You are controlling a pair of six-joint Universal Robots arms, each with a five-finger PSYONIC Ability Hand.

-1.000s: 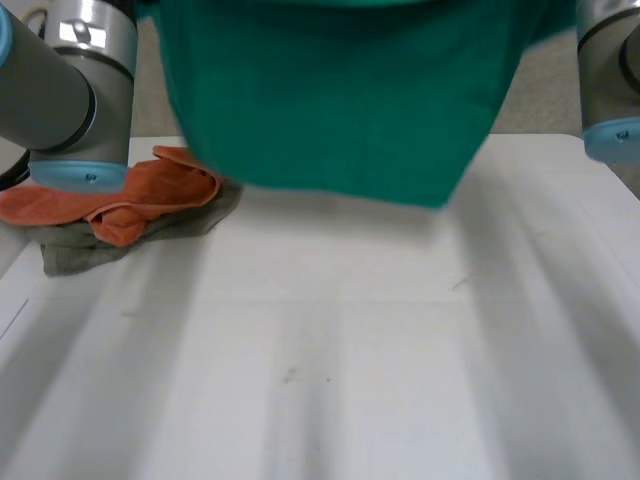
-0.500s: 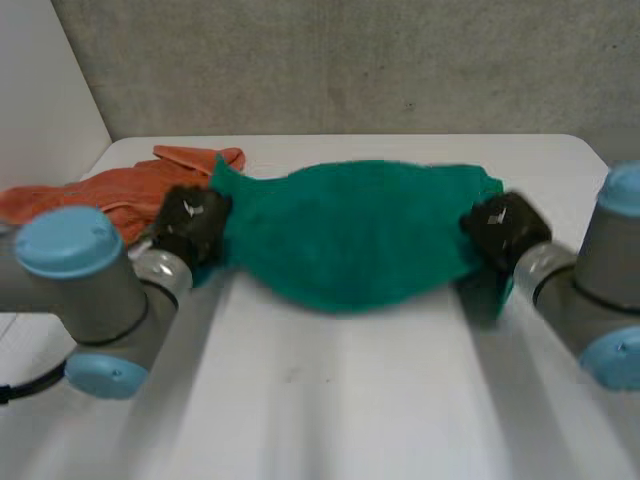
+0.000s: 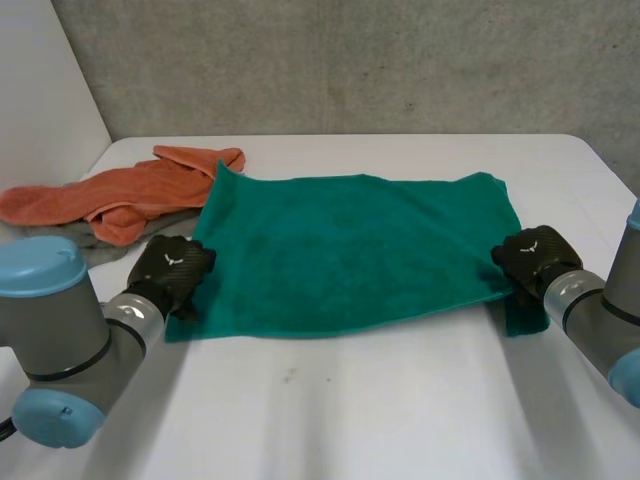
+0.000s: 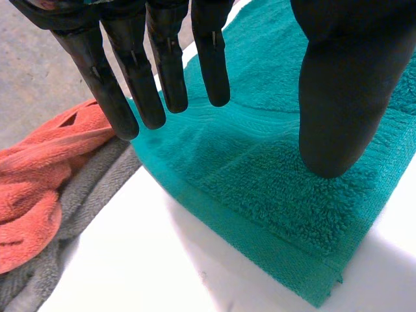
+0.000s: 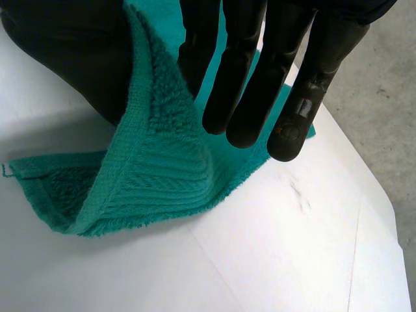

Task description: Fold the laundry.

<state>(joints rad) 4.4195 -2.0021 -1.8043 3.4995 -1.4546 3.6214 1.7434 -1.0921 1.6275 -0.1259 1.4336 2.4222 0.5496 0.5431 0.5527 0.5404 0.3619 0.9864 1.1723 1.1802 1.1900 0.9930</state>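
Note:
A green towel (image 3: 350, 250) lies spread flat across the middle of the white table (image 3: 360, 400). My left hand (image 3: 170, 272) is at its near left corner. In the left wrist view that hand (image 4: 166, 65) is open, fingers straight above the towel (image 4: 273, 182) and the thumb (image 4: 338, 97) reaching down to the pile. My right hand (image 3: 530, 260) is at the near right corner. There the thumb and straight fingers (image 5: 247, 78) pinch a raised fold of the towel's edge (image 5: 156, 175), lifting the corner off the table.
An orange towel (image 3: 130, 190) lies crumpled at the back left on a grey cloth (image 3: 92, 240), just beyond the green towel's left edge; both appear beside my left hand as the orange towel (image 4: 32, 188) and grey cloth (image 4: 84, 201). Bare table lies in front of the towel.
The green towel came down from hanging high between both hands and now lies flat. My left hand has opened off its corner. The right hand still pinches its corner.

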